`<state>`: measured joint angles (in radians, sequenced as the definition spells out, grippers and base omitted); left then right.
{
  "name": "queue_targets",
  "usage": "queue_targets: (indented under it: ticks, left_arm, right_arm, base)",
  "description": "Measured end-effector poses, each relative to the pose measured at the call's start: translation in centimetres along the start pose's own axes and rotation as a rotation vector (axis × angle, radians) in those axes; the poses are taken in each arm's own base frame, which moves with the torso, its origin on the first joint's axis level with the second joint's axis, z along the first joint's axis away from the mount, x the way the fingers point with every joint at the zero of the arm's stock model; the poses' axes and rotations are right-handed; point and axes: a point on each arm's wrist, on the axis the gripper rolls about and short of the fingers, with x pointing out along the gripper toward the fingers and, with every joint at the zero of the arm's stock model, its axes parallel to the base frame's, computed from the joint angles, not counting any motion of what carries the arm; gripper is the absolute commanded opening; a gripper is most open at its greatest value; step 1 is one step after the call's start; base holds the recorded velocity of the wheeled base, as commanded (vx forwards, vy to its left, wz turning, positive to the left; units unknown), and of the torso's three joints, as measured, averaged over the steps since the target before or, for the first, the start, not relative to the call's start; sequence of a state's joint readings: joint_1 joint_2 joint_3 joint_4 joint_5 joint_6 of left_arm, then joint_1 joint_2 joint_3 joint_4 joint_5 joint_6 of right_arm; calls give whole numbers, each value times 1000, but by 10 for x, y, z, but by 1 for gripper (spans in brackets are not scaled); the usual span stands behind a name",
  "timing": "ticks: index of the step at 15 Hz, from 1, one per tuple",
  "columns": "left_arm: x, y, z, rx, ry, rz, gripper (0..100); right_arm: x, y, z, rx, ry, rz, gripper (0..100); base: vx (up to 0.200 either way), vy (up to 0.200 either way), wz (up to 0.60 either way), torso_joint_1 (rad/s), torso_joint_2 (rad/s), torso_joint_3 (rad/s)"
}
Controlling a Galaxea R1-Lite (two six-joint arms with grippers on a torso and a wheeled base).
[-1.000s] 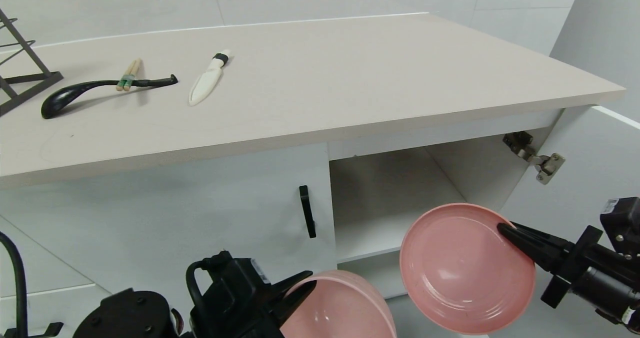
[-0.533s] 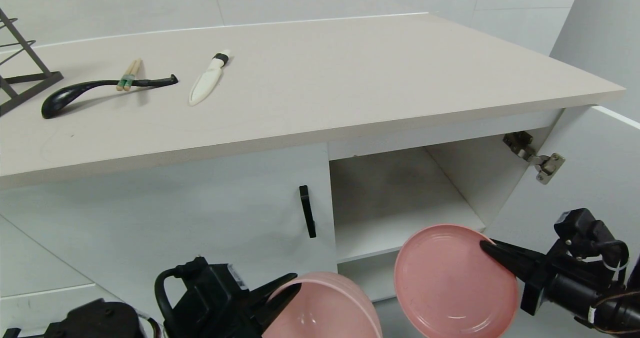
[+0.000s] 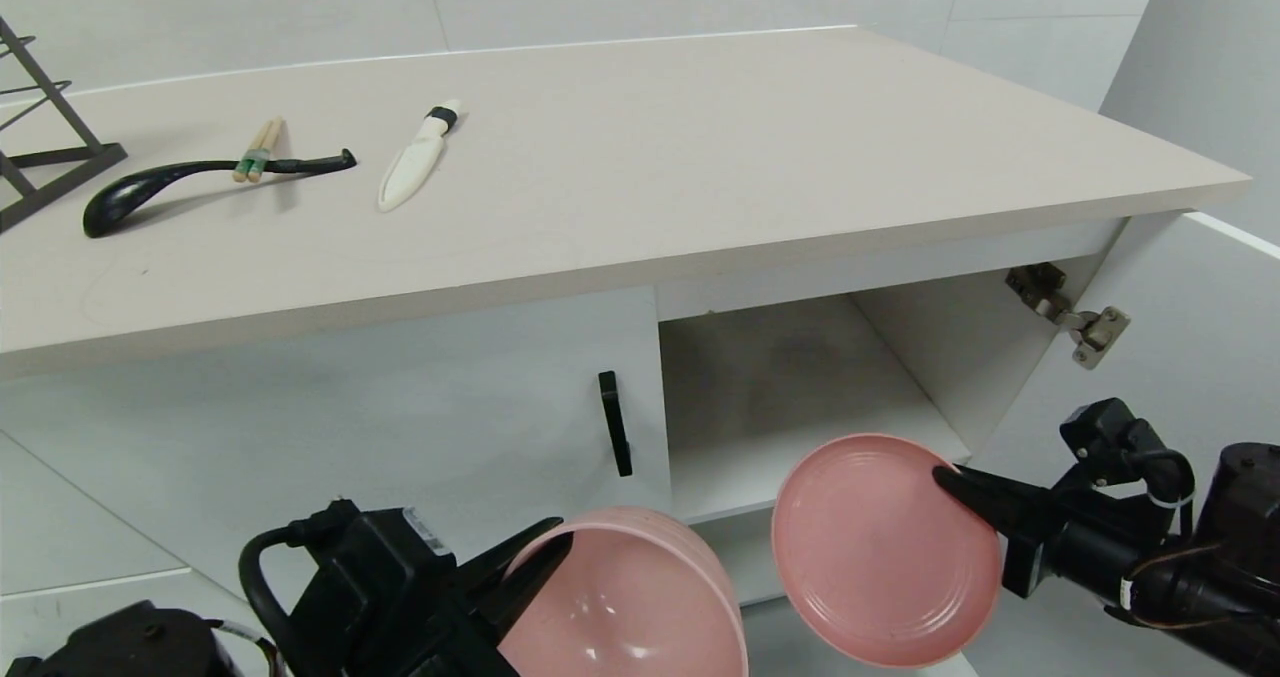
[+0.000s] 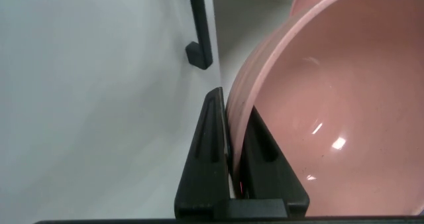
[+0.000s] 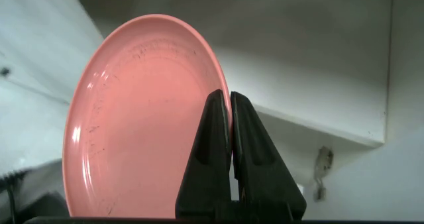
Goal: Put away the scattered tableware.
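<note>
My right gripper (image 3: 945, 478) is shut on the rim of a pink plate (image 3: 880, 562), held tilted on edge in front of the open cupboard compartment (image 3: 790, 397); the same plate (image 5: 132, 131) shows clamped by the gripper (image 5: 230, 101) in the right wrist view. Low at the front, my left gripper (image 3: 545, 547) is shut on the rim of a pink bowl (image 3: 630, 607), in front of the closed left door. The left wrist view shows the gripper (image 4: 232, 108) pinching the bowl (image 4: 331, 105) wall. On the countertop lie a black ladle (image 3: 190, 185), chopsticks (image 3: 257, 150) and a white sheathed knife (image 3: 415, 157).
The right cupboard door (image 3: 1180, 327) stands swung open with its hinge (image 3: 1075, 317) exposed. The closed left door carries a black handle (image 3: 613, 423). A dark wire rack (image 3: 45, 137) stands at the counter's far left. The white shelf inside the compartment is bare.
The right gripper has lowered and shifted left with the plate, which still has its inner face toward the head camera. The left gripper has moved left and slightly up with the bowl.
</note>
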<state>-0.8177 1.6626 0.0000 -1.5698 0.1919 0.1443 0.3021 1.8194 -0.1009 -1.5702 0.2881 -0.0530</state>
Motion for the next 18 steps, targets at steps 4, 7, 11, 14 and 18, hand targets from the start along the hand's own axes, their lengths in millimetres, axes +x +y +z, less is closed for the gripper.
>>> queue_targets:
  ticks: [4,7,11,14,18]
  left_arm:
    - [-3,2,4,-7,-19,42,0]
    - [-6,4,7,-14,-35,66,0]
    - [-9,6,11,-35,-50,117,0]
    - [-10,7,12,-76,-56,147,0]
    - [-13,8,16,-83,-79,151,0]
  right_arm:
    - [18,-5,-2,78,-3,0,0]
    - [32,-9,-5,82,-5,-1,0]
    - [50,-14,-9,112,-7,-2,0]
    - [63,-18,-12,117,-11,-2,0]
    - [84,-23,-16,142,-28,-3,0]
  base:
    - [0,0,0,0,0,0]
    - [0,0,0,0,0,0]
    - [0,0,0,0,0,0]
    - [0,0,0,0,0,0]
    - [0,0,0,0,0,0]
